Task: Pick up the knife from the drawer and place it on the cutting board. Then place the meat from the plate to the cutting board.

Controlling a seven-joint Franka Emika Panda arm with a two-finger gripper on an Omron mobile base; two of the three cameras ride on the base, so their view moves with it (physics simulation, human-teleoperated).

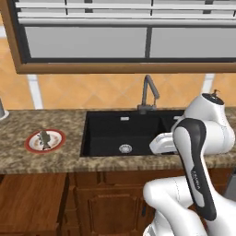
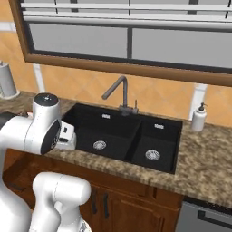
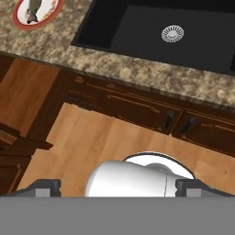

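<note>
In the left base view, the white arm (image 1: 198, 156) is rising closest to you, in front of the black sink (image 1: 124, 133); the plate (image 1: 44, 140) is sitting near the counter's (image 1: 27, 156) front edge, left of the sink, carrying the meat (image 1: 44, 137).

In the right base view, you are looking over the sink at the faucet (image 2: 118, 93) and soap bottle (image 2: 199, 117).

In the hand view, the gripper (image 3: 117, 188) is hanging wide open and empty above the floor; the plate is lying on the counter, in the view's top-left corner.

The plate (image 3: 36, 10) runs off the hand view's top edge, and the meat (image 3: 32, 11) on it is clipped too. In the left base view, the arm hides the sink's (image 1: 120, 130) right part.
</note>
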